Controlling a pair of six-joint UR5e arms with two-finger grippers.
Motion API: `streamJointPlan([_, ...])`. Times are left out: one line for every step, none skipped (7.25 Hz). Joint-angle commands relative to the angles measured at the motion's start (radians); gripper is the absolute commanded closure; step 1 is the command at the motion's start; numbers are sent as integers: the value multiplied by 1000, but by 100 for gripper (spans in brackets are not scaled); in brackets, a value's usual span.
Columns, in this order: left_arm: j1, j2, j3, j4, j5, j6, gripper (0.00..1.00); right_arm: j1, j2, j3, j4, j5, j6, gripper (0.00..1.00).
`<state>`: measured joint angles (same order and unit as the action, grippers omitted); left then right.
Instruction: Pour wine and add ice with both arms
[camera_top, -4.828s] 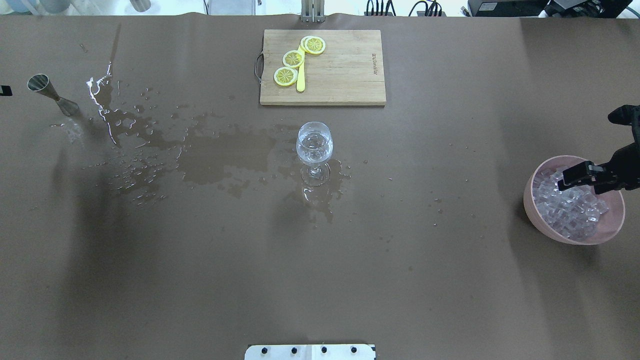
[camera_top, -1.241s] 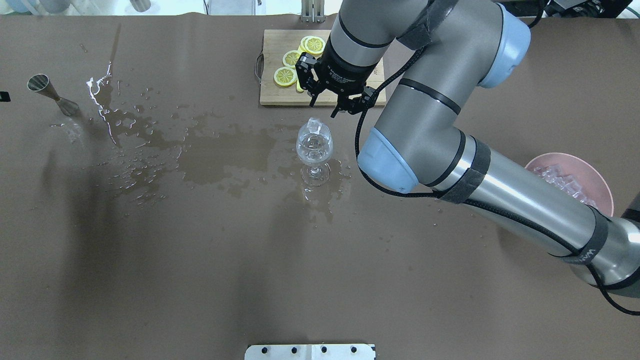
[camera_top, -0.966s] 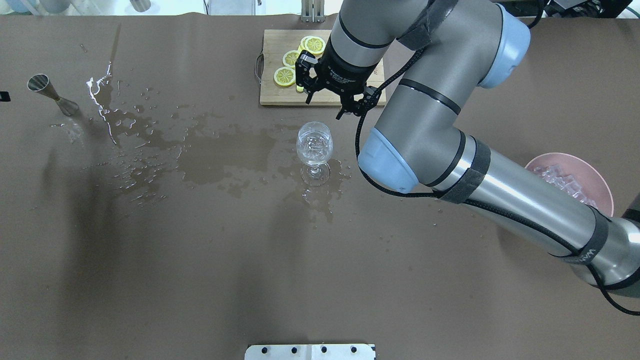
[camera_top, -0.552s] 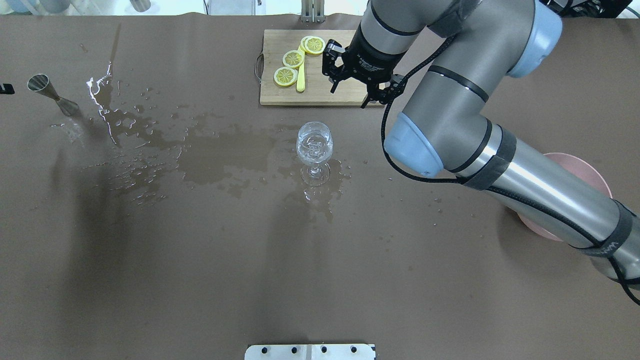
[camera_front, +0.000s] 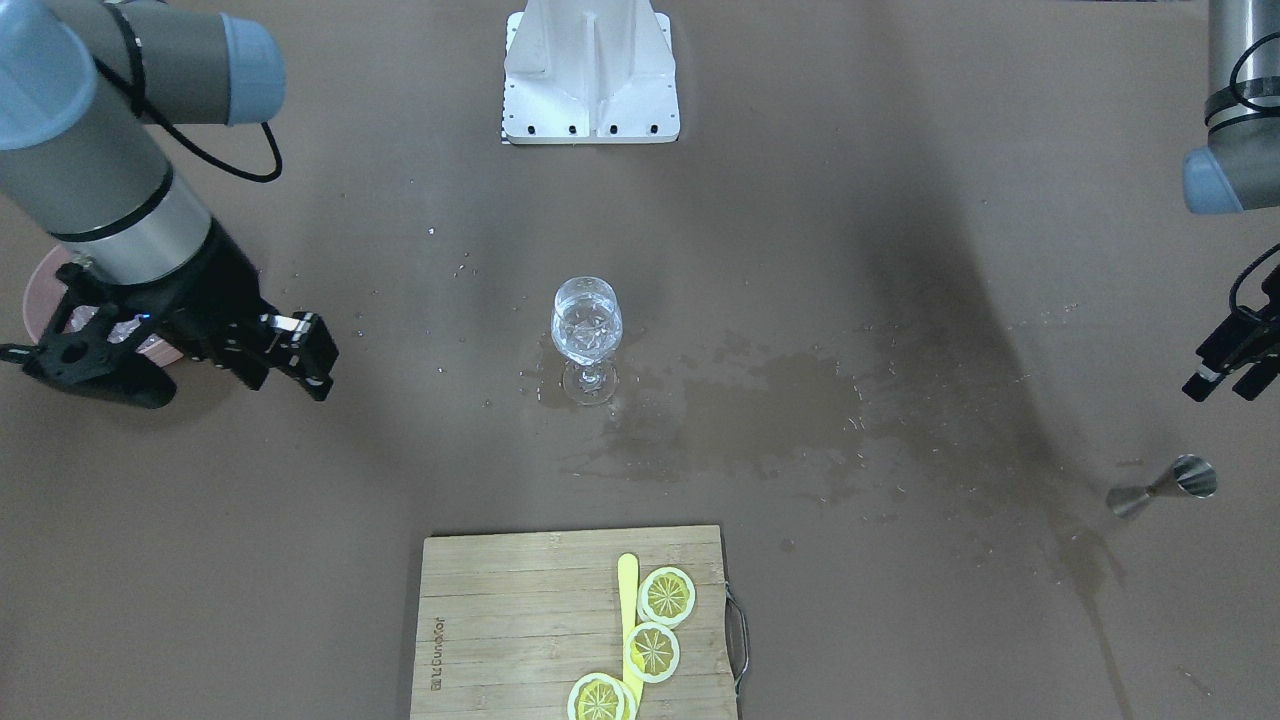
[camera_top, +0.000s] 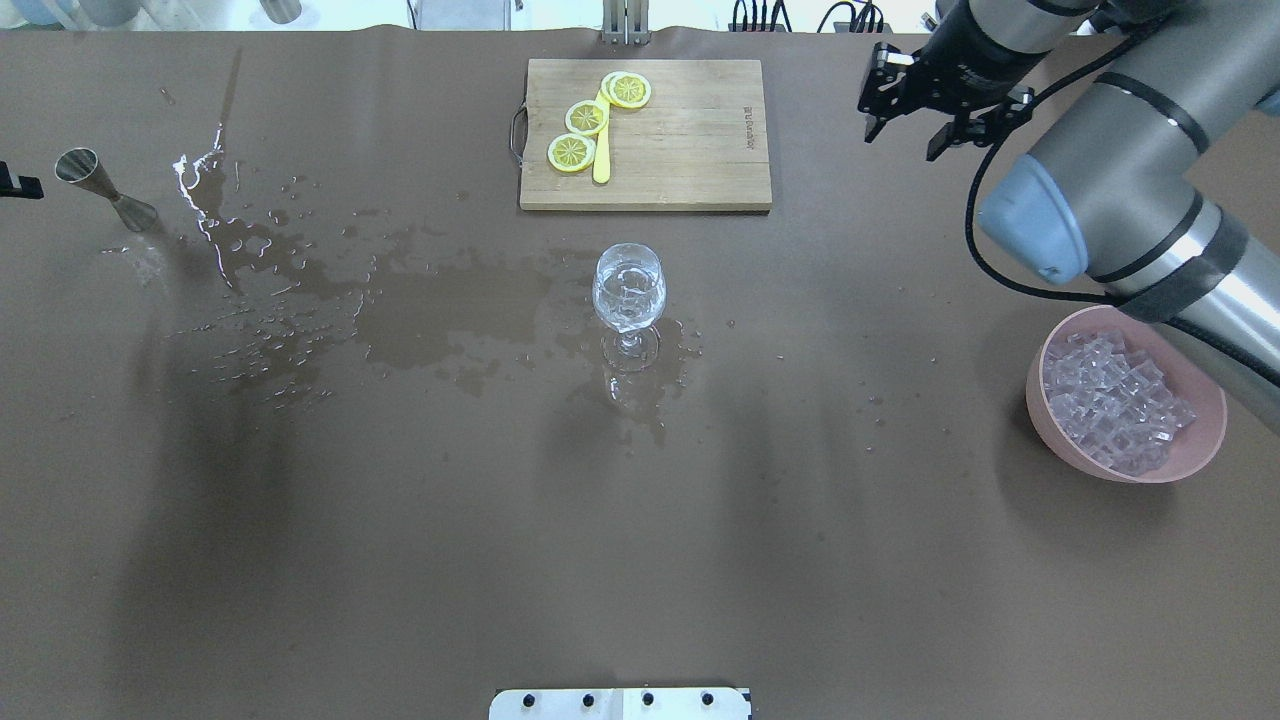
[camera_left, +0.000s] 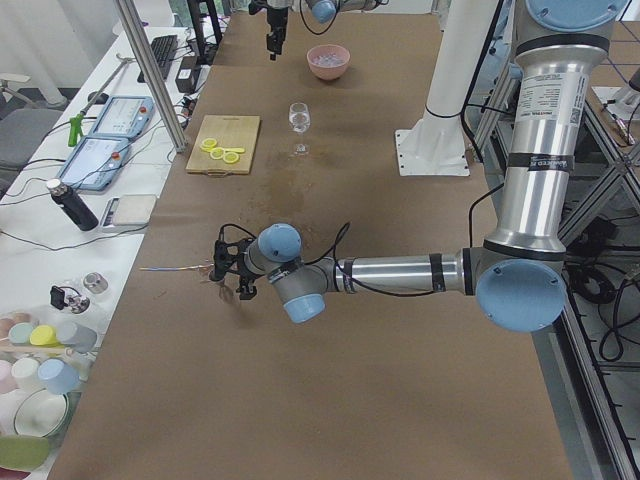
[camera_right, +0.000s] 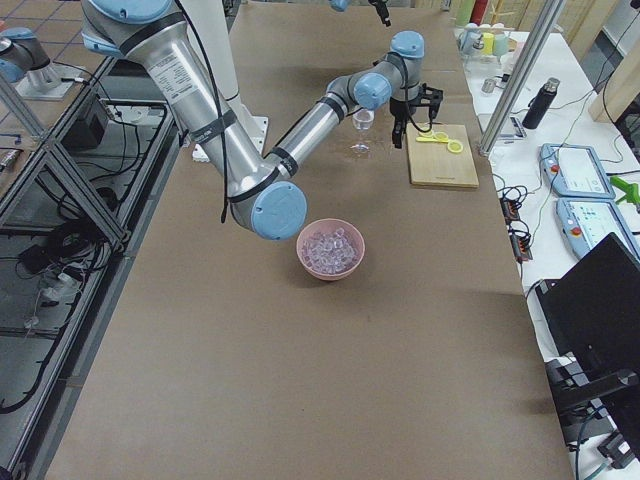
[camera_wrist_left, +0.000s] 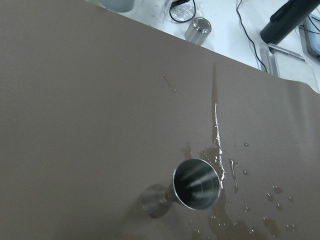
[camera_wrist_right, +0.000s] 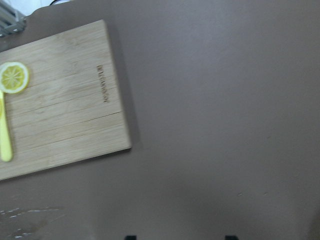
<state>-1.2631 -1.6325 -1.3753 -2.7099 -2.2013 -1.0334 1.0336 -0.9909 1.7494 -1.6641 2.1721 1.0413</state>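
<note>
The wine glass (camera_top: 628, 290) stands upright mid-table and holds clear wine (camera_top: 627, 308) and some ice cubes. More ice (camera_top: 1110, 400) fills the pink bowl (camera_top: 1140, 470) at the right. My right gripper (camera_top: 903, 140) is open and empty, raised to the right of the cutting board and far from the glass. In the right wrist view its fingertips (camera_wrist_right: 131, 237) stand apart. My left gripper (camera_front: 1225, 385) is open and empty, beside the upright steel jigger (camera_front: 1165, 487) at the table's left end. The jigger also shows in the left wrist view (camera_wrist_left: 196, 183).
A bamboo cutting board (camera_top: 700, 150) at the back carries lemon slices (camera_top: 586, 118) and a yellow stick (camera_top: 601, 150). A wide wet spill (camera_top: 440, 310) runs from the jigger (camera_top: 100, 185) to the glass. The white base plate (camera_top: 620, 703) is at the near edge.
My right gripper went from the ice bowl to above the glass and dropped a cube into it. It then swung away open, right, past the cutting board. The bowl is uncovered again.
</note>
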Motion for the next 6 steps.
streamJointPlan([-24, 49, -91, 179, -49, 286, 2, 95, -104, -5, 1, -11, -214, 0])
streamJointPlan([-82, 49, -129, 334, -52, 485, 2, 132, -135, -24, 1, -9, -315, 0])
streamJointPlan([-135, 46, -158, 486, -54, 679, 2, 195, -149, -57, -2, 1, -430, 0])
streamJointPlan([-168, 36, -181, 625, -54, 819, 2, 239, -175, -100, -2, 6, -574, 0])
streamJointPlan([-176, 34, -221, 727, -58, 876, 2, 288, -201, -129, -2, 14, -718, 0])
streamJointPlan([-182, 40, -304, 834, -98, 877, 2, 340, -237, -161, 0, 18, -860, 0])
